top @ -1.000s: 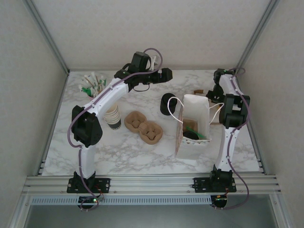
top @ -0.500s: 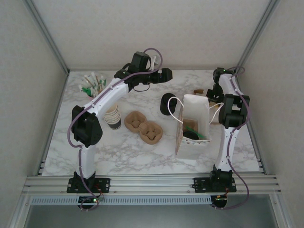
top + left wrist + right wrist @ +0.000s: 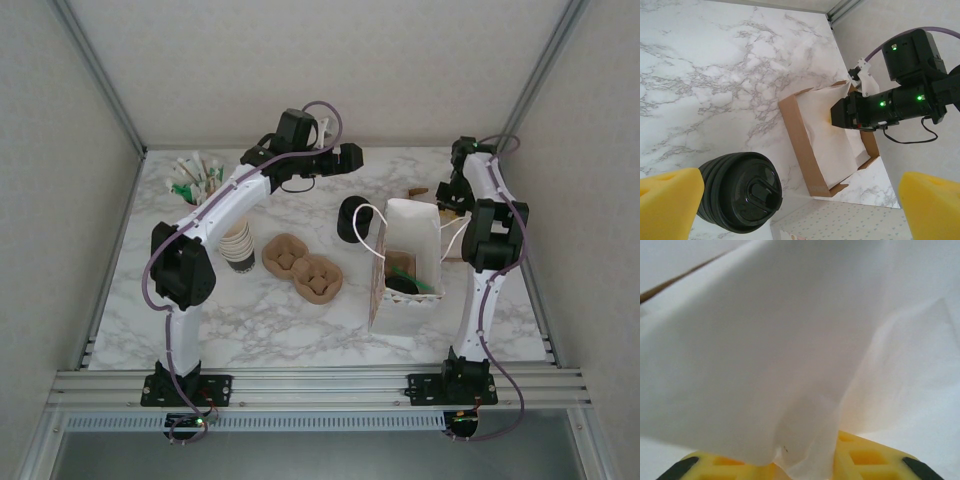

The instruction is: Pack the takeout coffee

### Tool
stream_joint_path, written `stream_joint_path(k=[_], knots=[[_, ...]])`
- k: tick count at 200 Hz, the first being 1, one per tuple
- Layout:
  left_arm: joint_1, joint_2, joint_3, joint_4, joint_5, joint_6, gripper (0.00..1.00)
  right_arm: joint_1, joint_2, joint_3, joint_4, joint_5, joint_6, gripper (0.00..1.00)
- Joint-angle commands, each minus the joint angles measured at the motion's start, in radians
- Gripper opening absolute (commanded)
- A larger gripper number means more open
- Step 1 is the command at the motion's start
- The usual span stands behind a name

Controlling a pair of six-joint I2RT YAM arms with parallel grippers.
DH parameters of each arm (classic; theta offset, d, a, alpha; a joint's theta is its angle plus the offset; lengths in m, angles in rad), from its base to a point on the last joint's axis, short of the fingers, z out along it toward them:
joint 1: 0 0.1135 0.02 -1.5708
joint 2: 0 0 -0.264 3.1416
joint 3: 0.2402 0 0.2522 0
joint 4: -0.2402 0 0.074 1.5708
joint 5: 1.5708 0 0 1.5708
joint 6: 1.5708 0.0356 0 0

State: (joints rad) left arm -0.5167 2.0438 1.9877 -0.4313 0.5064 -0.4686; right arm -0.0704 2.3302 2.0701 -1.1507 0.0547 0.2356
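Right claw [image 3: 804,466] around paper [image 3: 790,340] in tray [image 3: 799,146]

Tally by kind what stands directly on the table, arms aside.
Pulp carriers: 2
Paper bag: 1
Cup stack: 1
Black lid stack: 1
Napkin tray: 1
Stick holder: 1
Total: 7

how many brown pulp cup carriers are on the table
2: one carrier sits just right of the cup stack, the other beside it, towards the bag. More could be hidden inside the bag.
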Motion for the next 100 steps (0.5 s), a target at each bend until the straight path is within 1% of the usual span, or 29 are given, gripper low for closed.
stream_joint_path(k=[1, 42, 65, 81, 100], knots=[[-0.008, 0.004, 0.028, -0.006, 0.020, 0.009, 1.00, 0.000, -0.042, 0.000, 0.003, -0.013, 0.009, 0.29], [-0.009, 0.000, 0.026, -0.007, 0.020, 0.009, 1.00, 0.000, -0.059, -0.005, -0.001, -0.012, 0.011, 0.27], [-0.009, 0.000, 0.025, -0.004, 0.021, 0.009, 1.00, -0.002, -0.076, -0.010, 0.001, -0.009, 0.012, 0.24], [-0.009, -0.003, 0.025, -0.004, 0.020, 0.009, 1.00, -0.001, -0.091, -0.016, 0.003, -0.010, 0.012, 0.21], [-0.009, -0.009, 0.023, -0.001, 0.018, 0.010, 1.00, 0.000, -0.115, -0.024, 0.007, -0.006, 0.016, 0.13]])
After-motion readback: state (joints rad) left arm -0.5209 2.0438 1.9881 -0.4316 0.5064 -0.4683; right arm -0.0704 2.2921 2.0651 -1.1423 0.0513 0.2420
